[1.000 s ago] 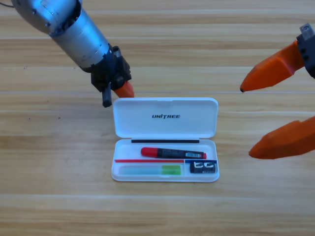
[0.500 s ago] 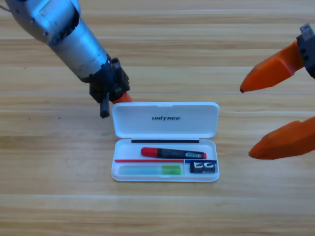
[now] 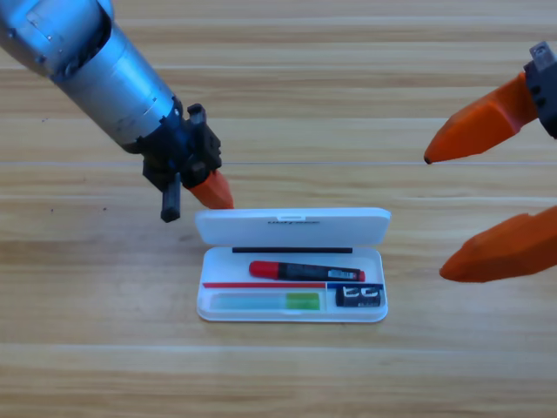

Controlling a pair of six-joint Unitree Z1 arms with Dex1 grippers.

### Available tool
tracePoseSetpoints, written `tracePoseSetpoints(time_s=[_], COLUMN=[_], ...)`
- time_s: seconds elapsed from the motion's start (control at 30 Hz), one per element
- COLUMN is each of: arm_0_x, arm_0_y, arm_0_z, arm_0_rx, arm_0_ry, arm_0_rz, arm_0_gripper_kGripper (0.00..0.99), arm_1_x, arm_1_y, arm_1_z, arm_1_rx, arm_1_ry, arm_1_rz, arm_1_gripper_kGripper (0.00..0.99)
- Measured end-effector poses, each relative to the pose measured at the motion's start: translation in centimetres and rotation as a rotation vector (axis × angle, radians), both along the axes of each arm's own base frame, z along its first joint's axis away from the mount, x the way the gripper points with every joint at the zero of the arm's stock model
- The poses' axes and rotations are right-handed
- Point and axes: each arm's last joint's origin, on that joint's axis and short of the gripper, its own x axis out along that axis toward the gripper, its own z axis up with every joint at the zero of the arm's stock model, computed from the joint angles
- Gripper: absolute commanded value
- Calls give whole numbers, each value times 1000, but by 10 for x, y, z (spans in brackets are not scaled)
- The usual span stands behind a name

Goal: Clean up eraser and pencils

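The left gripper has its jaws closed, it's at the lid's back-left corner; right gripper waits wide open at the table's right edge. Eraser and both pencils already sit in the case. Lid's probably light, stiff plastic, so push its back edge, no gripping.

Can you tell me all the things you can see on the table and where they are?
Case: one, white, middle of the table, lid partly raised.
Red pen: one, red cap and black barrel, upper part of the case.
Green pen: one, pale with green end, lower left of the case.
Eraser: one, black, lower right of the case.
Table: one, wooden.
Left pincer: orange, by the lid's left corner.
Right pincer: orange, open, waiting at the right edge.
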Motion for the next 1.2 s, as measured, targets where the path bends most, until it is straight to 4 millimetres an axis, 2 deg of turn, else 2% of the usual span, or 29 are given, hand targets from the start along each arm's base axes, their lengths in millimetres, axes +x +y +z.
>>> tracePoseSetpoints(time_s=[0.3,0.53,1.2], arm_0_x=[-20,-28,-39], arm_0_y=[-6,-9,-3], arm_0_z=[-11,-22,-47], arm_0_rx=[22,19,32], arm_0_ry=[36,29,-2], arm_0_rz=[-38,-58,-79], arm_0_gripper_kGripper=[0,0,0], arm_1_x=[0,0,1], arm_1_y=[0,0,3], arm_1_z=[0,0,-3], arm_1_rx=[0,0,0], arm_1_ry=[0,0,20], arm_1_rz=[0,0,14], arm_1_gripper_kGripper=[974,974,974])
